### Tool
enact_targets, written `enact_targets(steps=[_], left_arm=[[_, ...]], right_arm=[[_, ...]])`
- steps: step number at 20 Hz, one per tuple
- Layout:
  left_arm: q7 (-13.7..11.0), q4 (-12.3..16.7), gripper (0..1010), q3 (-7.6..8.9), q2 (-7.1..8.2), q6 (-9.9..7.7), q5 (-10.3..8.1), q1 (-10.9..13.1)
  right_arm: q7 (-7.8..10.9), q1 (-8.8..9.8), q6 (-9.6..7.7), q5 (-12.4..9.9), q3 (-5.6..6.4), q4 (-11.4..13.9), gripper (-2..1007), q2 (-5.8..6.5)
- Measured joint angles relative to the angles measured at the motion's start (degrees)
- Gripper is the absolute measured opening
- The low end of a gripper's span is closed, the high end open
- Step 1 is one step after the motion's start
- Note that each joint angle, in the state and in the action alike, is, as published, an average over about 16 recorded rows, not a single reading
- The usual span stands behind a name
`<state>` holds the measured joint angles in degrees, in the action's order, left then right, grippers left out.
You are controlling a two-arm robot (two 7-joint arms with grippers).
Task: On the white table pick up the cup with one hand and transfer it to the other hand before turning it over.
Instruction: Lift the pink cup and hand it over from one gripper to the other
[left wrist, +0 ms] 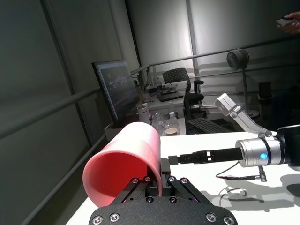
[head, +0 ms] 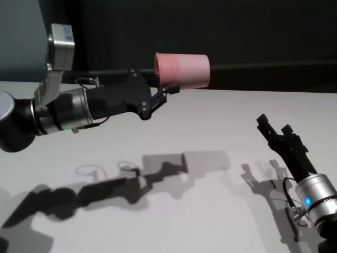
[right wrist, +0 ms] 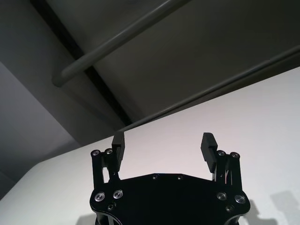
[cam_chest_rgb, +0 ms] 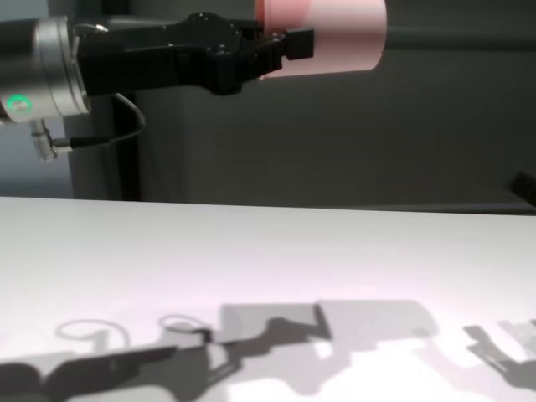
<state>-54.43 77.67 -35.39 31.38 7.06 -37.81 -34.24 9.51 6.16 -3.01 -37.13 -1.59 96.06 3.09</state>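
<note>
The pink cup (head: 184, 70) lies on its side in the air, high above the white table (head: 210, 211). My left gripper (head: 167, 89) is shut on the cup's rim wall, with the base pointing away toward the right. The cup also shows in the left wrist view (left wrist: 126, 159) and the chest view (cam_chest_rgb: 335, 33). My right gripper (head: 274, 124) is open and empty, low over the table's right side, below and to the right of the cup. Its fingers (right wrist: 208, 146) stand wide apart with nothing between them.
A dark wall and a horizontal rail (head: 263, 67) run behind the table's far edge. The left wrist view shows a monitor (left wrist: 115, 91) and office chairs beyond the table. Shadows of both arms fall on the tabletop.
</note>
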Motion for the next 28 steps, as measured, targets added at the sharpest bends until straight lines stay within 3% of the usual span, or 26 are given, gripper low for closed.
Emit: enact_targets(steps=[9,15,22,28], left_arm=[[0.0,0.0,50,0.0,0.0,0.0,0.0,0.0],[0.0,0.0,50,0.0,0.0,0.0,0.0,0.0],[0.0,0.0,50,0.0,0.0,0.0,0.0,0.0],[0.0,0.0,50,0.0,0.0,0.0,0.0,0.0]], right_arm=[[6.21,-1.09,-6.51,-17.48,3.65,0.05,1002,-1.81],[8.06,-1.74,-11.2,-27.37,5.6,-0.52,1002,-2.83],[8.67,-2.63,-15.12,-35.14,6.61,-1.61,1002,-3.73],[8.61,-3.47,-16.83,-38.79,6.26,-2.46,1002,-4.11]])
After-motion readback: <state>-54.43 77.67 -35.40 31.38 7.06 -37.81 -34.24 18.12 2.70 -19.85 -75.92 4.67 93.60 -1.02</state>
